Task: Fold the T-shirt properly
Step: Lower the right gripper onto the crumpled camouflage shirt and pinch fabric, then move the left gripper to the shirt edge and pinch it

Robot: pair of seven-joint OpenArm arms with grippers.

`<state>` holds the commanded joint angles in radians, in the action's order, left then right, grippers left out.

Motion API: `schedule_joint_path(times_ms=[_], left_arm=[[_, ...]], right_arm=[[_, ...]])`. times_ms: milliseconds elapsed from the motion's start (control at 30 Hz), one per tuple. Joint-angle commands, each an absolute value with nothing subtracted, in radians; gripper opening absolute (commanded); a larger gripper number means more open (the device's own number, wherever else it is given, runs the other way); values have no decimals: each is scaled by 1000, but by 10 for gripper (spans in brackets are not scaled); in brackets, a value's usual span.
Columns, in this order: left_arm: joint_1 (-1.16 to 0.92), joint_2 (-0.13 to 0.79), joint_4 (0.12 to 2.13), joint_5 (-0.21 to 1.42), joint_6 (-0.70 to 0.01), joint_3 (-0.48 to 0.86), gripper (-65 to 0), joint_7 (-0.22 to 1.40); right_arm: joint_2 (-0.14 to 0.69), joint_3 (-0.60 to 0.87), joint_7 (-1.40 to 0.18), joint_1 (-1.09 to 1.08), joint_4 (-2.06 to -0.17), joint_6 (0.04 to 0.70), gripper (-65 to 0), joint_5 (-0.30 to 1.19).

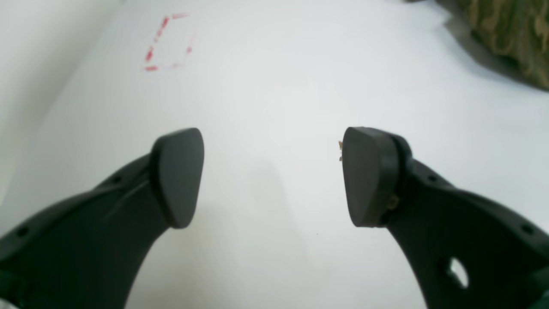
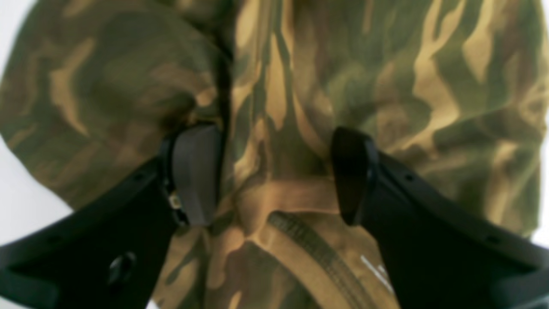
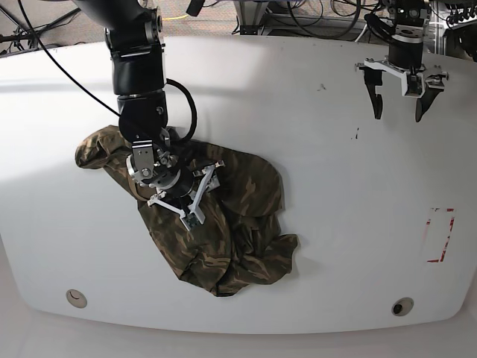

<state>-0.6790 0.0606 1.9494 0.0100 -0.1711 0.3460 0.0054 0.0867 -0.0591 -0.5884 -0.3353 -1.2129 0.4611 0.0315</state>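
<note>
Spread wide over the crumpled camouflage-print T-shirt [image 2: 300, 86], the right pincer [image 2: 276, 171] has a black pad [image 2: 195, 171] on each side of a cloth ridge, the tan ribbed neckband [image 2: 309, 249] just beneath it. Closing here would likely bunch several layers, spoiling a clean fold. Farther off, the left pincer [image 3: 400, 93], equally spread, hangs over the bare white table [image 1: 279, 77], a corner of shirt beyond. Only the base view shows the whole heap.
</note>
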Motion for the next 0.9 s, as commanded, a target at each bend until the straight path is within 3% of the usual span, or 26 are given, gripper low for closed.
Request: schedule_joint_path(times_ms=[133,233,667,900], left_arm=[[-616,59,1949,8,-171,346,-179,44],[-585,61,1949,8,-171,326,-179,87],[-378,62,1936,10,-173,61,-172,360],[-186,5,1727,13,-171,-74,-172,460]], right_arm=[[88,-59,-558,-349,-1190,461,-477,31],[101,-58,-584,-341,-1260,461,-561,33],[122,-54,-711,-295,-1497,461,-547,33],[122,-15,-717,-268,-1538,461,-547,33]])
